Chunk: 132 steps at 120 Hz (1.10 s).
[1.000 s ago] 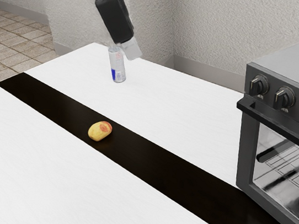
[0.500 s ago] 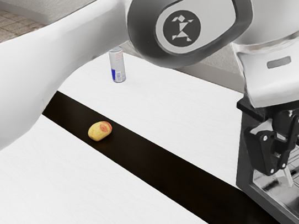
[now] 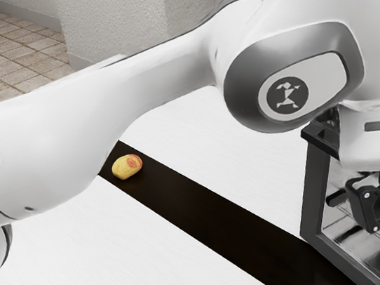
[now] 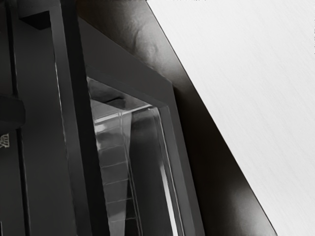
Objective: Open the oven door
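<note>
My gripper [image 3: 378, 204], black, is at the exterior view's right, in front of the oven's glass, partly cut off by the view's edge. The dark grey oven door [image 3: 314, 202] stands upright against the oven body. Part of its black handle [image 3: 318, 137] shows beside my hand, which hides the rest along with the knobs. In the wrist view the handle [image 4: 78, 123] runs as a long bar across the front, alongside the door's window [image 4: 147, 162] with a wire rack behind it. I cannot see any contact between gripper and handle.
A yellow-red fruit [image 3: 127, 166] lies on the dark stripe [image 3: 235, 227] of the white table [image 3: 112, 245], away from the oven. The arm stretches over the table from the exterior view's left.
The arm has swung in from beside the can at the back to the oven's front. In the last half second my hand moved farther toward the exterior view's right, and the arm now covers the can.
</note>
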### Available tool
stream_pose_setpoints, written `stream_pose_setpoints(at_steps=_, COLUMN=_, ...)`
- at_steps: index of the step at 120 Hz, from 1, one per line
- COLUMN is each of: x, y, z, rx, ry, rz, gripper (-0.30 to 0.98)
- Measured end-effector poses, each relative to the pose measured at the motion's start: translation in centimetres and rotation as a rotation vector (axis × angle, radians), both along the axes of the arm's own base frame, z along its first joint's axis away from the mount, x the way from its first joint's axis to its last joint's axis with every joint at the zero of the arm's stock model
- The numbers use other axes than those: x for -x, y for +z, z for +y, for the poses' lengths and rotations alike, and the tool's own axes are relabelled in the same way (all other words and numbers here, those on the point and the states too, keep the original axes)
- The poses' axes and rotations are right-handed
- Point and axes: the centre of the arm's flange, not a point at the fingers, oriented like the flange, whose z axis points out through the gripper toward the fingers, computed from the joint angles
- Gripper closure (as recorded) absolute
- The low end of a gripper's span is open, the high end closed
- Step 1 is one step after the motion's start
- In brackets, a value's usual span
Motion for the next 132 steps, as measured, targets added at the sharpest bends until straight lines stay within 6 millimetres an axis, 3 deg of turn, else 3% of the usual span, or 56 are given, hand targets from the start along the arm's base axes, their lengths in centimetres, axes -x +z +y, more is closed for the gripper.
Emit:
stream_pose_setpoints(at_steps=33, x=1.4, y=-1.3, z=-1.4, rx=-0.088, ry=-0.086, rz=-0.026, gripper=0.0)
stream_pose_setpoints(at_steps=66, x=0.6, y=-2.8, z=-1.1, rx=-0.127, ry=-0.095, rz=-0.036, gripper=0.0)
stream_pose_setpoints(at_steps=83, x=0.1, y=-3.1, z=-1.3, rx=-0.123, ry=-0.098, rz=-0.038, gripper=-0.06)
stream_pose_setpoints(at_steps=98, x=-0.3, y=-3.8, z=-1.4, rx=-0.121, ry=-0.102, rz=-0.03, gripper=-0.21)
stream_pose_setpoints(at_steps=117, x=-0.2, y=-3.8, z=-1.4, rx=-0.126, ry=-0.104, rz=-0.03, gripper=0.02)
stream_pose_setpoints(at_steps=122, x=0.8, y=-3.4, z=-1.4, rx=-0.146, ry=-0.107, rz=-0.036, gripper=0.08)
stream_pose_setpoints(at_steps=127, x=3.6, y=-3.4, z=-1.6, rx=-0.213, ry=-0.117, rz=-0.053, gripper=0.1)
stream_pose_setpoints(at_steps=129, x=5.4, y=-3.7, z=-1.4, rx=-0.257, ry=-0.118, rz=-0.065, gripper=0.11)
stream_pose_setpoints(at_steps=132, x=9.9, y=-3.8, z=-0.7, rx=-0.338, ry=-0.12, rz=-0.099, gripper=0.16)
